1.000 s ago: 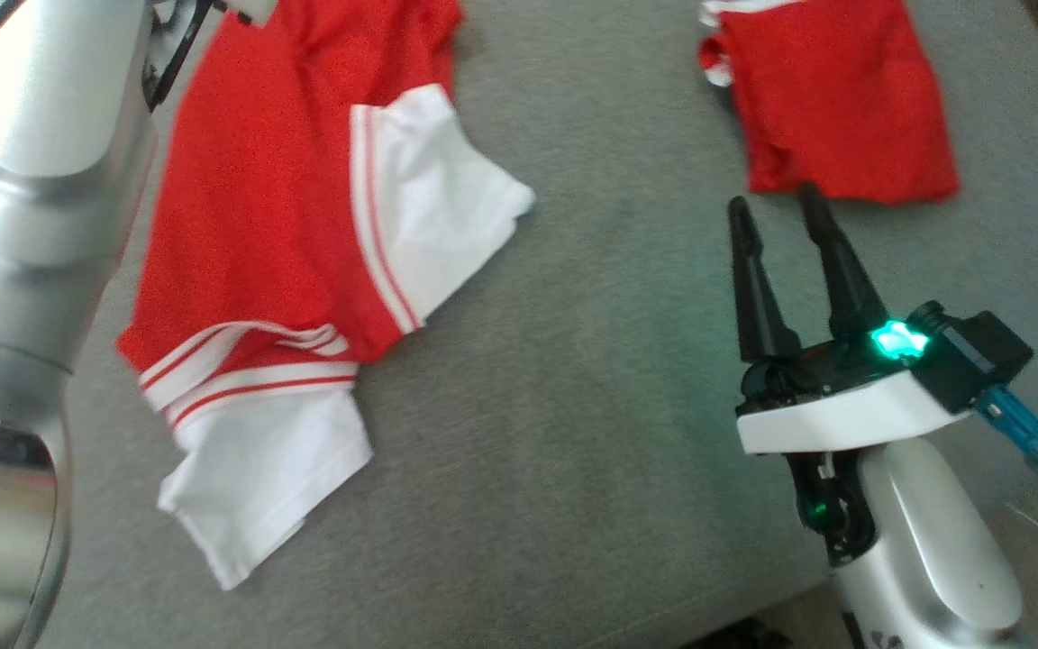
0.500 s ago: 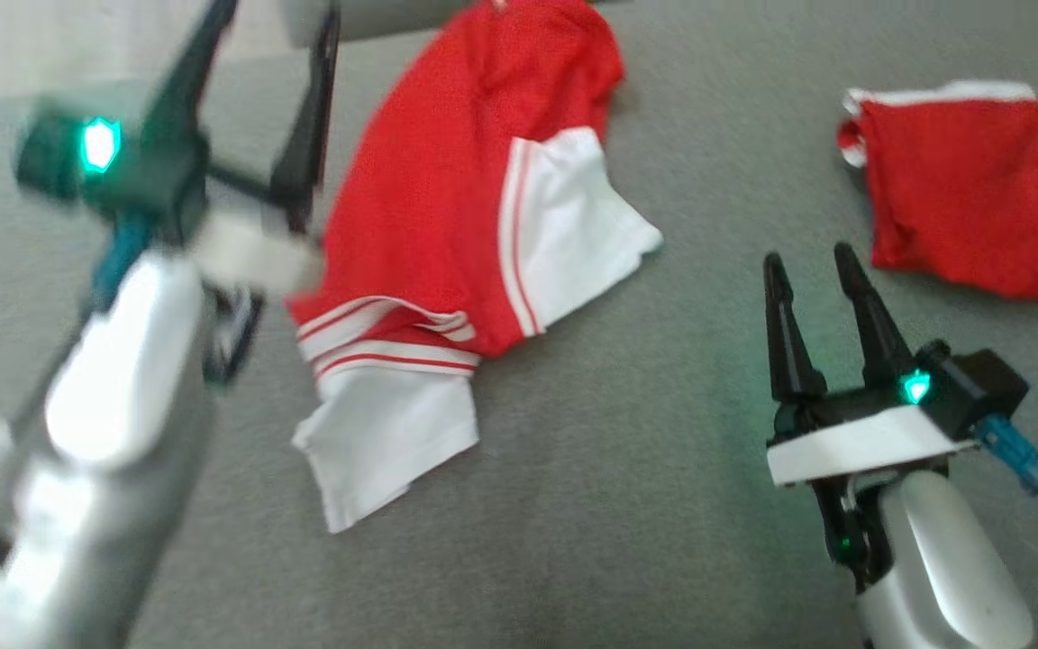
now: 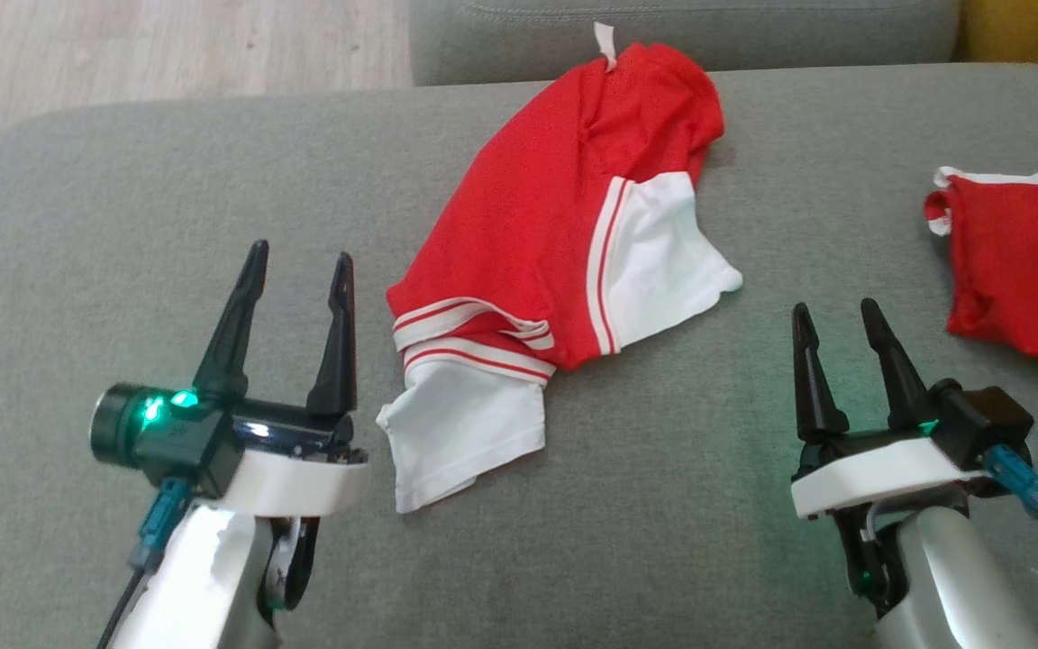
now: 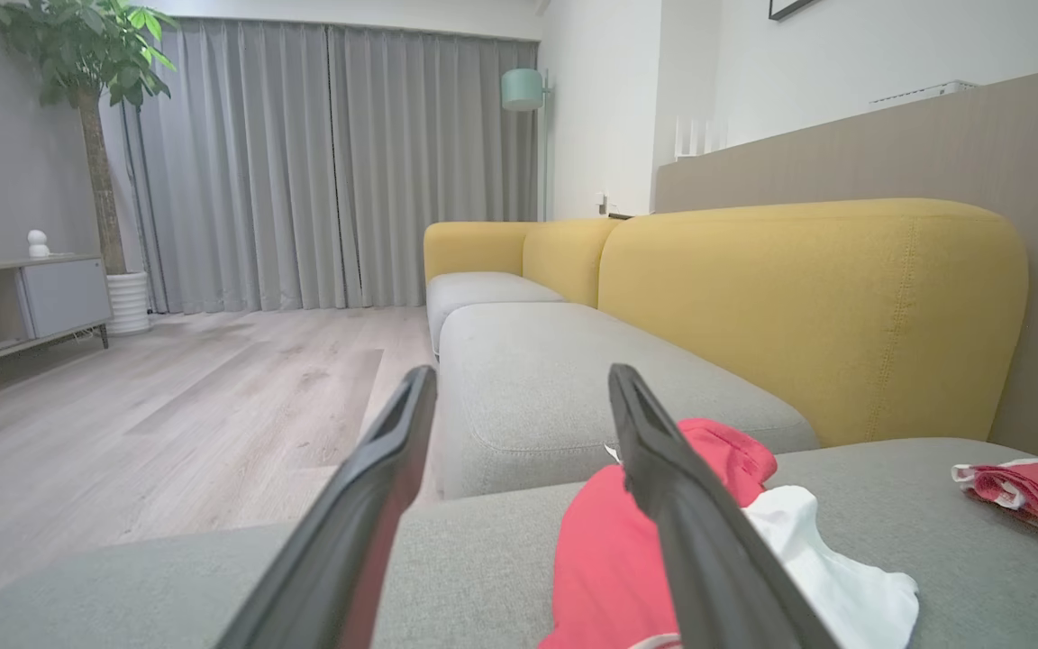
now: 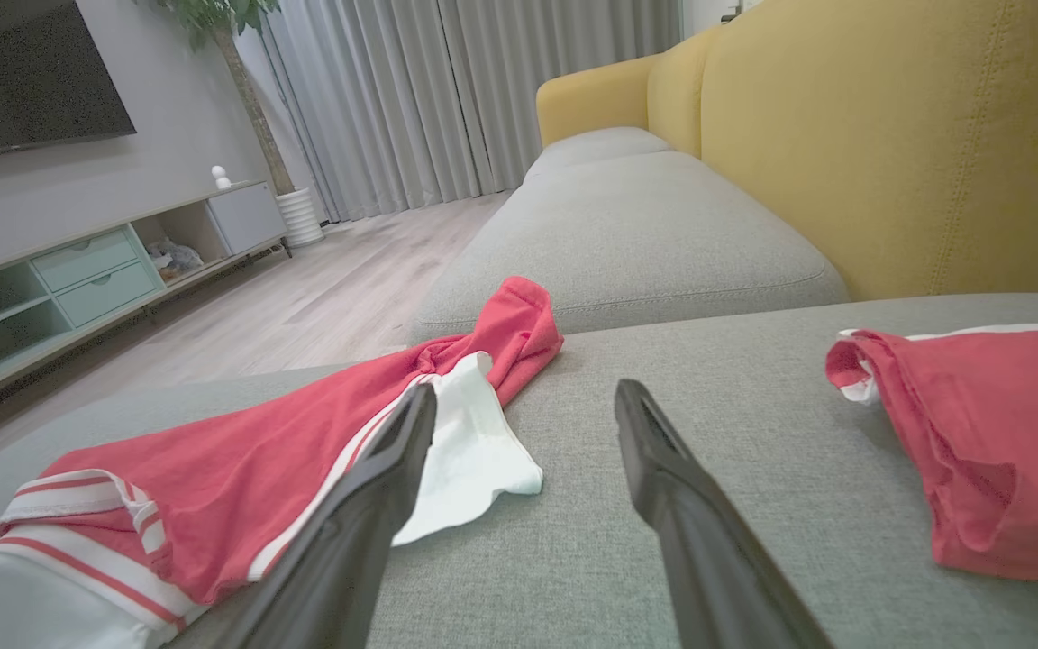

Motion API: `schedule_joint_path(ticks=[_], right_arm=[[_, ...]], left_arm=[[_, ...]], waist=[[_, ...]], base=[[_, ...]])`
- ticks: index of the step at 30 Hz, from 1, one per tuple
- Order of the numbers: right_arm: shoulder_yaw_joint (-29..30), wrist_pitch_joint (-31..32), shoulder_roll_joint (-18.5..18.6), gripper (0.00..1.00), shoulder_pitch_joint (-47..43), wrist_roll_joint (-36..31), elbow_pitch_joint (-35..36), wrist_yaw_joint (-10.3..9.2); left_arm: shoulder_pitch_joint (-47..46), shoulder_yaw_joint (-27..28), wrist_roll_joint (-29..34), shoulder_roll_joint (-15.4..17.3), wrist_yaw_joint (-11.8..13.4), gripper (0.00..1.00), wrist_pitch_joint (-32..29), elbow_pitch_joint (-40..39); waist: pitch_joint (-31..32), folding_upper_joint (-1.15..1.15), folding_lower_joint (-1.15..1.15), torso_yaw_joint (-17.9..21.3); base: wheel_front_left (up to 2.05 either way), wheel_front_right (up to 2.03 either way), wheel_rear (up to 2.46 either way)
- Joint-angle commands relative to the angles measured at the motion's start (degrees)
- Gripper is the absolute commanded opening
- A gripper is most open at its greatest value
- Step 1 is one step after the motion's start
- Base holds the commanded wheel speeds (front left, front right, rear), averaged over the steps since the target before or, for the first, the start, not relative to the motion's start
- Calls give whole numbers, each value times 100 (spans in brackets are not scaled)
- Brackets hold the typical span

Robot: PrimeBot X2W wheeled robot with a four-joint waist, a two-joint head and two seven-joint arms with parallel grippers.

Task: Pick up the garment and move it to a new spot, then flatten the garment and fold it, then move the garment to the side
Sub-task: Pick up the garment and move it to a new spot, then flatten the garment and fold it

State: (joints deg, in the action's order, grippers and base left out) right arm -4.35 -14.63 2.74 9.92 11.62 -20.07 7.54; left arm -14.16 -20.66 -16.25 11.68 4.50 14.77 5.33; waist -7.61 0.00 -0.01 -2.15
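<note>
You are working over a wide grey seat cushion (image 3: 690, 505) that carries everything here. Past its far left corner lies pale wooden floor (image 3: 168, 54), and a second grey cushion (image 3: 753, 36) butts against its far edge. The wrist views give you the room: a yellow sofa back (image 4: 807, 306) along the right, grey curtains (image 4: 330, 162) closing the far wall, a potted plant (image 4: 77, 63) and a mint lamp (image 4: 523, 87) beside them, a low cabinet (image 5: 77, 270) with a dark television (image 5: 23, 72) above it on the left.

The garment (image 3: 555, 261), a red shirt with white sleeves and striped trim, lies crumpled and slantwise from the middle of the far edge down toward the cushion's centre. One white sleeve points toward the near edge, the other toward the right. A second red garment (image 3: 1024, 279) lies well apart from it at the cushion's right edge.

Your left gripper (image 3: 301, 252) sits near the near edge, just left of the garment's lower sleeve, fingers spread wide with nothing between them and clear of the cloth. Your right gripper (image 3: 833, 306) sits toward the near right corner, between the two garments, fingers likewise apart and empty, touching neither. Whether either one rests on the cushion, you cannot tell.
</note>
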Motion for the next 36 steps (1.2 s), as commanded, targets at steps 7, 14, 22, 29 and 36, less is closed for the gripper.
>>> schedule_joint_path(ticks=[7,14,22,29,36], right_arm=[[8,277,14,100,618,-210,-203,-5],[218,584,14,100,1064,-298,-937,-5],[503,768,14,100,1579,-509,-1829,-5],[483,723,14,0,1968,-480,-2536,-5],[21,181,14,0,2208,-299,-2259,-5]], left_arm=[[-313,306,296,-163,-239,100,22,-250],[-341,346,406,-367,-419,100,22,-140],[-381,469,525,-573,-584,100,23,-81],[-419,517,626,-705,-695,100,23,-36],[-349,594,677,-781,-729,100,23,77]], waist=[[-288,0,1,-249],[-418,0,1,-519],[-602,0,1,-783],[-691,0,1,-909],[-428,0,1,-1011]], base=[[0,0,0],[0,0,0],[0,0,0],[0,0,0],[0,0,0]])
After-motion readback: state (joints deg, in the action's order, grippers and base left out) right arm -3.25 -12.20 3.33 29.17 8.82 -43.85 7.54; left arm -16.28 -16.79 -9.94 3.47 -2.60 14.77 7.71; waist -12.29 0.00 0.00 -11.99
